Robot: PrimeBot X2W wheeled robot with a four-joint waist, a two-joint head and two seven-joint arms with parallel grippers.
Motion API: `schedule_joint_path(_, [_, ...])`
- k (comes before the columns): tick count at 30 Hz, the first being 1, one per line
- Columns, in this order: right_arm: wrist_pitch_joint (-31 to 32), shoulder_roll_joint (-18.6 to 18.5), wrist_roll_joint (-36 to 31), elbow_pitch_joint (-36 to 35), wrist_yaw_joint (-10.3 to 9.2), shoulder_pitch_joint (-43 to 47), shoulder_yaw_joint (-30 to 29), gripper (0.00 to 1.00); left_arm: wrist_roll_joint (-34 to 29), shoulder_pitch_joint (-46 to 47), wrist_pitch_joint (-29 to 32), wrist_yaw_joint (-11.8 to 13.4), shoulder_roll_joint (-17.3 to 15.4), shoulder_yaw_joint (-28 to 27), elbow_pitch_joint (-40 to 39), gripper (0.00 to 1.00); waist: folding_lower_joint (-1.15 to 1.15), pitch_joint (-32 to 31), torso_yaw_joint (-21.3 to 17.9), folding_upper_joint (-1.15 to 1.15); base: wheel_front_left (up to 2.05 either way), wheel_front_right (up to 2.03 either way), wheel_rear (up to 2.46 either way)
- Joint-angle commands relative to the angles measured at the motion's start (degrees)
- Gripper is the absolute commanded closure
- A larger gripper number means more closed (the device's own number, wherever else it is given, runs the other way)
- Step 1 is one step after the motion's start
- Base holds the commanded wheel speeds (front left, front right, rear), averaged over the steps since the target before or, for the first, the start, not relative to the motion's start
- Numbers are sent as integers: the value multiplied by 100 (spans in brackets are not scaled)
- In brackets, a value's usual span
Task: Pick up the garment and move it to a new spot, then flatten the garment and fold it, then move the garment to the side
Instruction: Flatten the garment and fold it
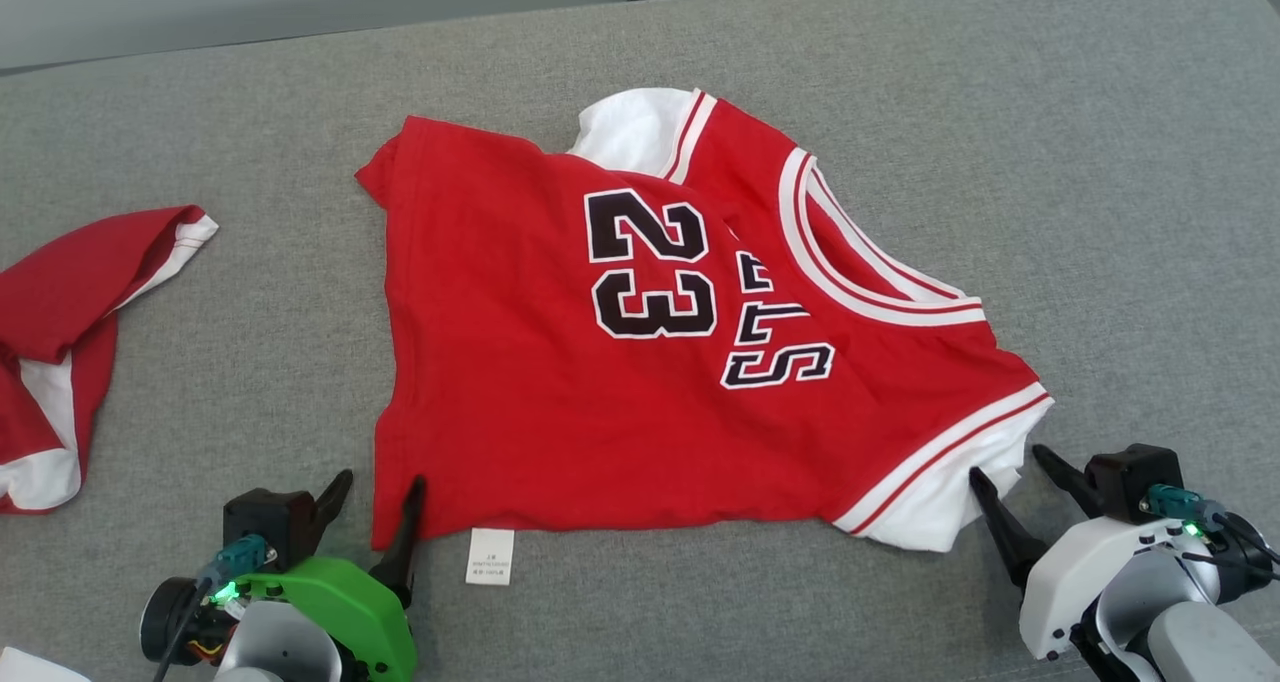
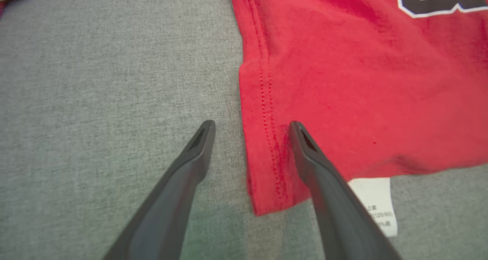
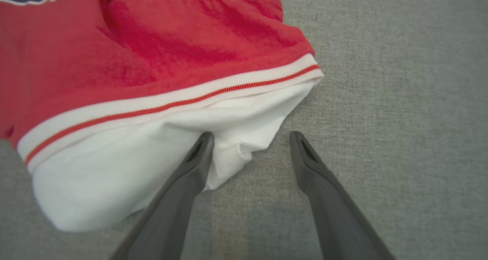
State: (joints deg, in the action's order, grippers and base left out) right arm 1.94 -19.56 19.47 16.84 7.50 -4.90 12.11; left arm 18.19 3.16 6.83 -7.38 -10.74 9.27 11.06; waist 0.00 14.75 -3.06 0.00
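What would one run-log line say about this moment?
garment: red-and-white cloth jersey spread on grey fabric surface | left gripper: open astride hem corner | right gripper: open at white sleeve

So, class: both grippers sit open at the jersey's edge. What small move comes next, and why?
Probably close both grippers. The left gripper straddles the hem corner of the red jersey, the right gripper the edge of its white sleeve; both stand open, nothing gripped, so a pinch should precede lifting.
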Motion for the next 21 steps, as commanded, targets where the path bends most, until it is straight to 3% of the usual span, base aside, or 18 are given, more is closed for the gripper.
schedule_joint_path(1, [-21,-7,30,86,-1,-67,65,0,34,73,43,-15,-62,7,4,0,0,36,4,0,0,0,0])
schedule_joint_path(10, [-89,1,141,281,0,-260,337,0,219,-13,397,-17,-136,217,67,0,0,224,-19,0,0,0,0])
schedule_joint_path(11, [-78,11,178,299,2,-277,406,0,249,-17,451,-19,-145,282,79,11,0,245,-22,0,0,0,0])
schedule_joint_path(12, [-97,7,203,300,4,-302,477,0,302,-21,476,-20,-157,334,92,46,0,267,-26,0,0,0,0])
schedule_joint_path(13, [-146,15,244,307,9,-338,496,11,361,-29,532,-20,-165,398,113,78,0,282,-30,0,0,0,0])
schedule_joint_path(14, [-179,14,277,320,9,-370,522,55,415,-52,607,-25,-204,521,131,100,0,290,-37,0,0,0,0])
schedule_joint_path(15, [-217,-2,306,323,10,-398,576,93,496,-80,629,-26,-228,582,136,100,0,293,-43,0,0,0,0])
schedule_joint_path(16, [-255,-11,363,306,10,-419,618,100,558,-90,625,-26,-265,596,129,100,0,293,-48,0,0,0,0])
schedule_joint_path(21, [-462,-250,808,9,6,-402,781,100,955,-104,562,-24,-353,687,-67,100,0,216,-53,0,0,0,0])
